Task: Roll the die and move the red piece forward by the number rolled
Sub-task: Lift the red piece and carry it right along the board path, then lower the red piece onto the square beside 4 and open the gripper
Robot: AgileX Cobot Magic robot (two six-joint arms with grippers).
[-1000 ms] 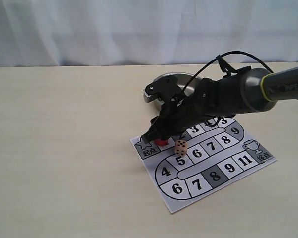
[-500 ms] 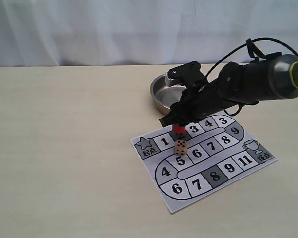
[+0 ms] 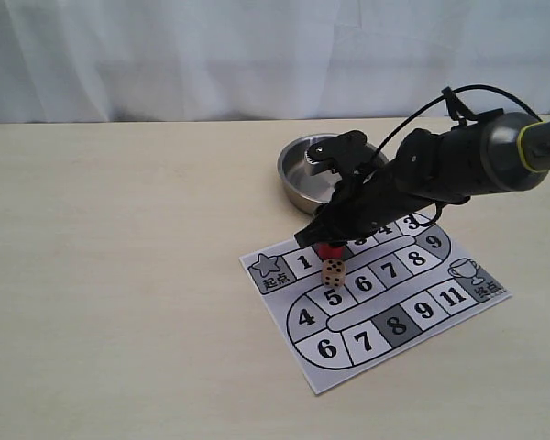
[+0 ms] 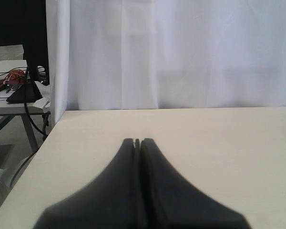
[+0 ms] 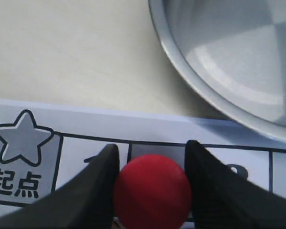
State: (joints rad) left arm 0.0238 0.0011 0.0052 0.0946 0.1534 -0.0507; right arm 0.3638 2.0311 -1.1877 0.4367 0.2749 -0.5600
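— Pale wood table [image 3: 119, 275] under everything. What lies on it?

— A printed paper board [image 3: 367, 341] of numbered squares. It lies flat on the right arm's side of the table, so the track is within that arm's reach. Just past its far edge stands a steel bowl [image 3: 293, 179]. Nothing shows in the part I can see, and I judge it is there for rolling the die.

— And the arms?

— The right gripper [image 5: 151, 150] reaches down over the beginning of the track. Its fingers [image 5: 97, 186] are closed in on the red piece [image 5: 151, 191] from both sides, no wider than the piece itself. Gripping it by the sides should let it be set down upright.

— Is the piece on the paper?

— I cannot tell whether it rests there or hangs just above. It is over the grey square next after square 1, near the star.

— The left gripper [image 4: 137, 142]?

— Its fingers are pressed together and hold nothing. It is over bare table, well out of the way.

— The die [image 3: 334, 270]?

— It sits on the board just beside the red piece, about the edge of square 5 and apart from the bowl. Its top pips are too small for me to count surely, so I cannot judge how many squares are owed. Any move forward must carry the piece past the die without knocking it.
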